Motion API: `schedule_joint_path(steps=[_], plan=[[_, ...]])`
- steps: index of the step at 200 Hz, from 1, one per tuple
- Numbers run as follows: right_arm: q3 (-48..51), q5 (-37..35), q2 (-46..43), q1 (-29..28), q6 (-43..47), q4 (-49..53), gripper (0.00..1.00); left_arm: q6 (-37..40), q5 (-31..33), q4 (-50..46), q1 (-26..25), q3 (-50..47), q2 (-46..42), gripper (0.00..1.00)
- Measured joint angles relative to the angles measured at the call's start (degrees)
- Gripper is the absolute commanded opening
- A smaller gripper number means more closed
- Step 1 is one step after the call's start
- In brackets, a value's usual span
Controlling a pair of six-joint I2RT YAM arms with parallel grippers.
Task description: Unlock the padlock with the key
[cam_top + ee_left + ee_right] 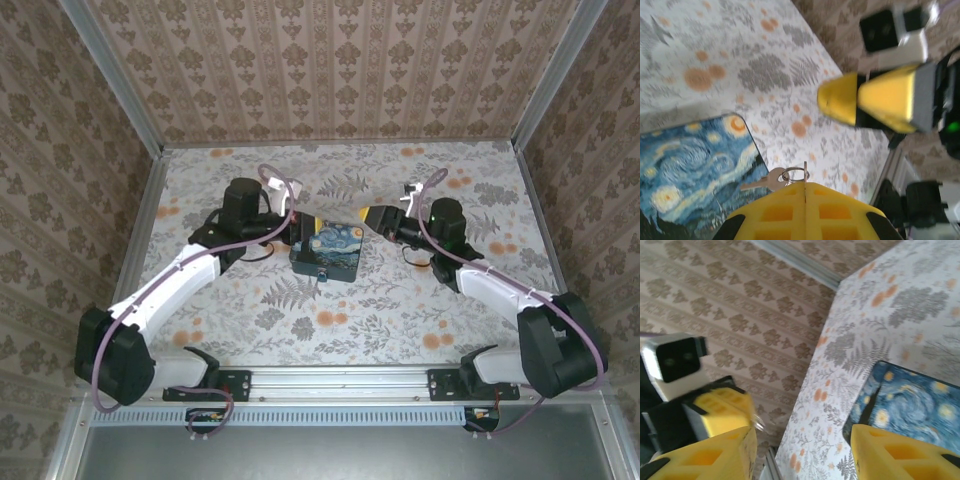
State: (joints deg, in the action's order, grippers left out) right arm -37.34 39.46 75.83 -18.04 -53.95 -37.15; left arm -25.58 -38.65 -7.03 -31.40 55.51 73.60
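Key ring pinched in my left, my right spread wide.
My left wrist view shows my left gripper [805, 186] pressed together on the key ring [795, 175], with the key [762, 183] by the painted box [690, 170]. My right wrist view shows my right gripper [801, 442] apart and empty. From above, the padlock [322, 277] sits at the box's near edge.

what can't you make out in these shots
- Small dark padlock: top view, too small beside the rectangular blue-and-yellow painted box to tell locked from open.
- Small silver metal key: left wrist view, lower edge hidden behind the shut yellow left hand.
- That hand again: right wrist view, blurred, so its grip is unreadable.
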Motion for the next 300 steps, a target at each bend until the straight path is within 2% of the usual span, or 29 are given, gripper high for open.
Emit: schedule_joint_path(steps=[76, 112, 181, 300], plan=[[-4.3, 5.2, 7.3, -4.8, 2.7, -4.3, 0.49, 3.4, -6.6, -2.8, 0.0, 1.3, 2.5, 0.0], [-4.3, 6.2, 9.8, -6.0, 2.8, -5.2, 0.46, 3.4, -7.0, -2.8, 0.0, 1.3, 2.5, 0.0], [-3.3, 7.6, 10.2, -6.3, 1.9, -10.3, 0.37, 3.3, -7.0, -1.1, 0.0, 1.3, 2.5, 0.0], [-1.6, 9.2, 10.3, -7.0, 0.9, -12.4, 0.22, 2.8, -6.8, 0.0, 0.0, 1.3, 3.4, 0.0]])
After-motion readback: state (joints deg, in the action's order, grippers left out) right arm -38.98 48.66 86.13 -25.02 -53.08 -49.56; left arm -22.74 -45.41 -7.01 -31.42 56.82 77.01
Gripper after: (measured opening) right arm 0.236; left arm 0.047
